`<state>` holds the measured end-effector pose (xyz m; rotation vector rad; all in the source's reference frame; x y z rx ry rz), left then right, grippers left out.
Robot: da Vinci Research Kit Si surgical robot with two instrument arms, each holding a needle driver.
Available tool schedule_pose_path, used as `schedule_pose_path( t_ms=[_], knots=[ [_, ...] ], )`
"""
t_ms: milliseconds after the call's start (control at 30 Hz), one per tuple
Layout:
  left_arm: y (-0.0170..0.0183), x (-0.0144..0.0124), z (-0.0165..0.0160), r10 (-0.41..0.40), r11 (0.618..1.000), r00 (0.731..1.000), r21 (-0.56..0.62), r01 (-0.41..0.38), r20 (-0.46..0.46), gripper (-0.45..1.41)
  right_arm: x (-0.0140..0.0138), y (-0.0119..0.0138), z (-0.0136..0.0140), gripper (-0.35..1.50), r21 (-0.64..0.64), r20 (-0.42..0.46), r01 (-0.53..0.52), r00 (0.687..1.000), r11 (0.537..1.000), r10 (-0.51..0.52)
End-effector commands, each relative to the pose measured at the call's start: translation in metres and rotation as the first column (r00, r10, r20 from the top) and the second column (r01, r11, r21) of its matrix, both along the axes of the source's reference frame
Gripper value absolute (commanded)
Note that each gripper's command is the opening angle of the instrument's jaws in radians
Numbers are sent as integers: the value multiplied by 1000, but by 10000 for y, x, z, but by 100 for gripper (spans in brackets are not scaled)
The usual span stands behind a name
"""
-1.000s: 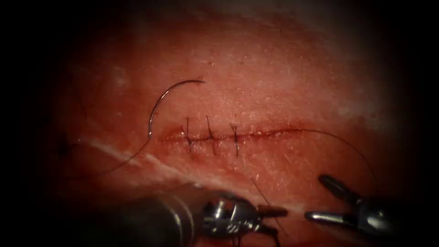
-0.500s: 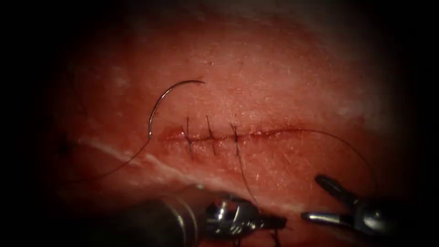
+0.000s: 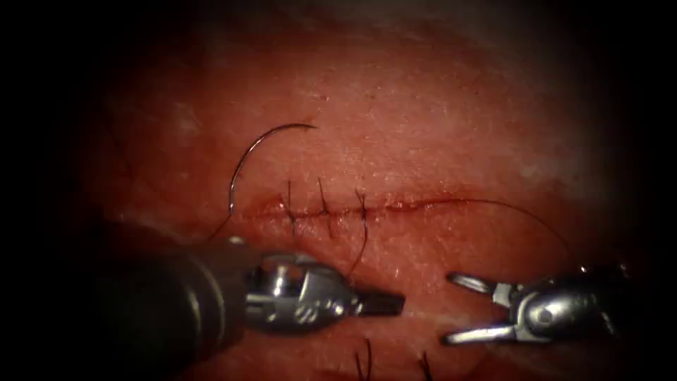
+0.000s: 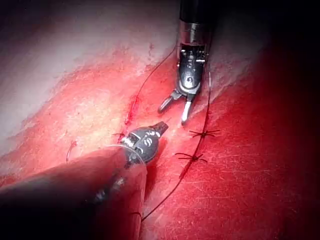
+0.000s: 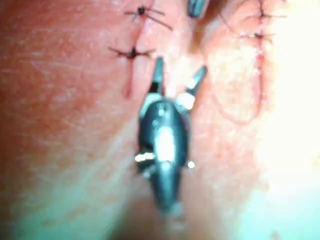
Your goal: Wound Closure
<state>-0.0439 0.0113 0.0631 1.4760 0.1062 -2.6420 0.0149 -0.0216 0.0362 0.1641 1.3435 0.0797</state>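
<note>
The left tool [image 3: 377, 303] had closed jaws; whether it pinched the thread [image 3: 361, 247] was unclear. The right tool [image 3: 458, 310] gaped empty. The needle [image 3: 243, 162] lay on the tissue [image 3: 423, 127], left of the cut [image 3: 409, 205].

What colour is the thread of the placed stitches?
Dark, almost black; the stitches across the cut show best in the endoscope view.

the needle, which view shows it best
The endoscope view: the needle lies free on the tissue, its whole curve visible at the left end of the cut, held by neither tool. I cannot make it out in the wrist views, which look at the stitches and open right tool.
</note>
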Motion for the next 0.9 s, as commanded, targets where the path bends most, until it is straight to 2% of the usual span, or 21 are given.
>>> schedule_pose_path(
  t_ms=[33,100,200,333,900],
  knots=[
    [-5,-8,6,2,1000,1000,3,-2,2,-45,15,-5,9,123,-23,-10,10,1000,1000,-10],
    [-7,-8,4,1,1000,1000,3,-1,1,-45,28,-2,9,121,-52,-16,16,1000,999,-17],
    [-8,-8,-3,-1,1000,1000,6,1,1,-45,62,6,4,121,-87,-23,11,1000,996,-13],
    [-6,-8,-11,-3,1000,1000,11,3,2,-45,84,12,7,121,-114,-16,3,1000,993,-5],
    [-9,-13,-13,-7,1000,1000,9,7,-2,-45,125,34,29,120,-142,4,-40,999,989,41]
  ],
)
